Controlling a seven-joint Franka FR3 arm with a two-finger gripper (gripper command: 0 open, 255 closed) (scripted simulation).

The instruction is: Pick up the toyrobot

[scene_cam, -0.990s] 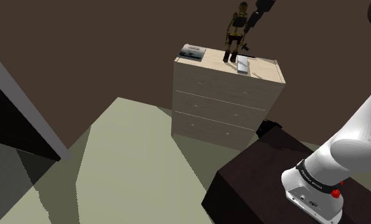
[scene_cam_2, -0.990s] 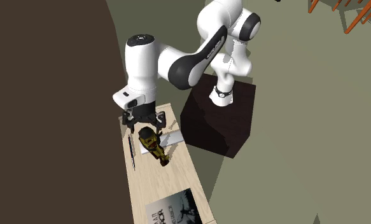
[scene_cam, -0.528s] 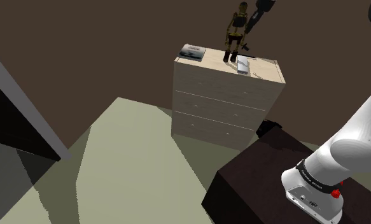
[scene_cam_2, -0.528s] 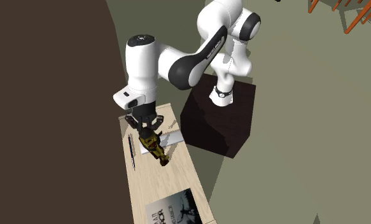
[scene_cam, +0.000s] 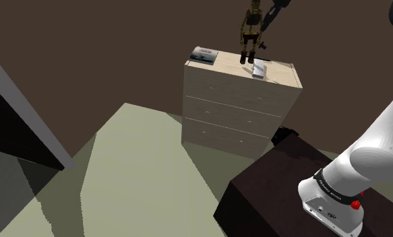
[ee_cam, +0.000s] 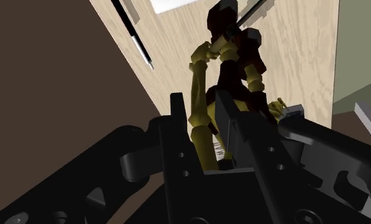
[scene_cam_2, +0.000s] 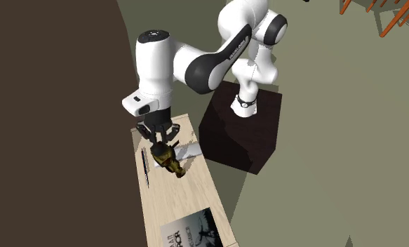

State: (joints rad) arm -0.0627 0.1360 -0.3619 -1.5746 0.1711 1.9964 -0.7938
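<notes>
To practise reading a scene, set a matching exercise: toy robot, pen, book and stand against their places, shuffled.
1 toy robot
2 pen
3 book
4 stand

a on the floor
b between the fingers of the gripper
c on the dresser, along the wall
d at the dresser's end farthest from the stand

Pairs: 1-b; 2-c; 3-d; 4-a
</notes>
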